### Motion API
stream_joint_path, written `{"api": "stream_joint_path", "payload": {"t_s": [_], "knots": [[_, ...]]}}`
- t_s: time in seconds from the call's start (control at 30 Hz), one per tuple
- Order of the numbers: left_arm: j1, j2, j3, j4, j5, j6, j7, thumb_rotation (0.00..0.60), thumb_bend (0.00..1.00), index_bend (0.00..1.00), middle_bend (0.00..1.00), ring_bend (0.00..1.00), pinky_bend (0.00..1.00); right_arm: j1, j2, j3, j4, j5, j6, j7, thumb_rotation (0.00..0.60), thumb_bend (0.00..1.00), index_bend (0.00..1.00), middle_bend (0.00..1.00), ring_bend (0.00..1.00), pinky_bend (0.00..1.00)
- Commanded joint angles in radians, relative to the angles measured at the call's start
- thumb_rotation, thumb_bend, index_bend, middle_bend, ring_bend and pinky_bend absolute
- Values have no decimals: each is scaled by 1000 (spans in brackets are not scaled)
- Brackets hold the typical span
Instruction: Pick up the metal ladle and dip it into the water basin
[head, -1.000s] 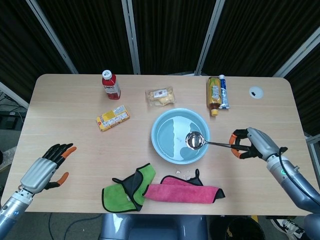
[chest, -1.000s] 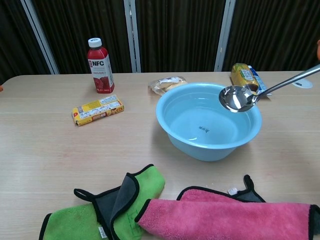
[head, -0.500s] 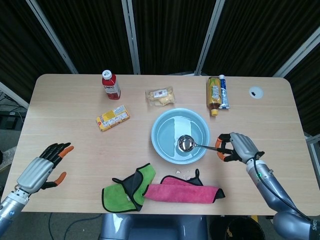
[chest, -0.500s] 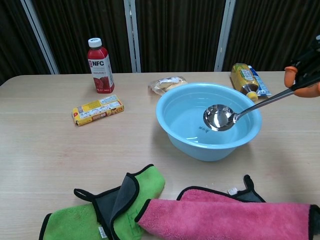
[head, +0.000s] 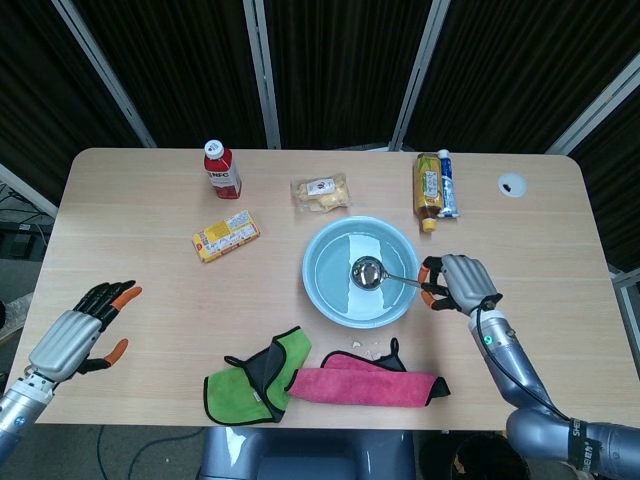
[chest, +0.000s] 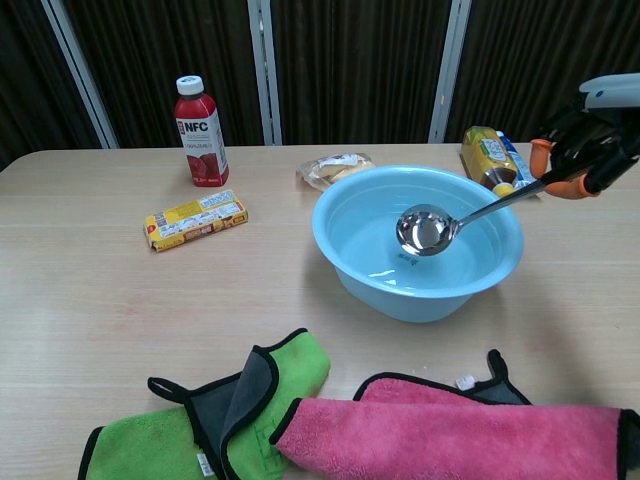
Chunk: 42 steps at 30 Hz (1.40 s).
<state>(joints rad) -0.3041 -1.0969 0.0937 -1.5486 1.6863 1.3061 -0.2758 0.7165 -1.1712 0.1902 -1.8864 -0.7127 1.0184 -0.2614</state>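
Observation:
The metal ladle (head: 368, 271) (chest: 424, 231) has its shiny bowl inside the light blue water basin (head: 325, 294) (chest: 362, 281), low over the water; whether it touches the water I cannot tell. Its thin handle slants out over the basin's right rim. My right hand (head: 460, 284) (chest: 588, 143) grips the handle's end just right of the basin. My left hand (head: 78, 334) hovers open near the table's front left edge, fingers spread, holding nothing.
A red NFC bottle (head: 221, 169) and a yellow box (head: 226, 235) stand at back left. A snack packet (head: 321, 193) and a lying bottle (head: 428, 187) sit behind the basin. Green (head: 254, 376) and pink (head: 370, 383) cloths lie in front of it.
My right hand has moved left toward the basin, carrying the ladle. The ladle's bowl went from above the right rim down and inward into the basin. The left hand drifted slightly.

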Motion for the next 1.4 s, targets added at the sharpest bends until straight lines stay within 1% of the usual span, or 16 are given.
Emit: {"api": "stream_joint_path", "payload": {"t_s": [0.03,0.6,1.0,1.17,1.27,1.4], "knots": [[-1,-1,-1,1,-4,-4,1,600,469,0,0,0,0,4,-14,2,18,-6,-5,3,600,324,743,652,348,288],[-7,3,0,8,-3,-9,-20,600,468,0,0,0,0,-21,-75,-17,115,-66,-50,68,600,324,743,652,348,289],[-3,8,10,8,22,10,-32,600,470,0,0,0,0,-65,-73,-61,106,-85,-20,42,600,324,744,652,348,289],[-4,9,13,12,30,15,-45,600,473,0,0,0,0,-70,-46,-69,56,-46,21,-24,600,324,744,651,349,291],[-6,9,15,15,34,16,-53,600,473,0,0,0,0,-63,-28,-74,7,15,28,-72,600,324,744,652,349,291],[-7,11,17,18,37,17,-63,600,472,0,0,0,0,-45,14,-71,-70,105,-2,-97,600,323,744,652,349,291]]}}
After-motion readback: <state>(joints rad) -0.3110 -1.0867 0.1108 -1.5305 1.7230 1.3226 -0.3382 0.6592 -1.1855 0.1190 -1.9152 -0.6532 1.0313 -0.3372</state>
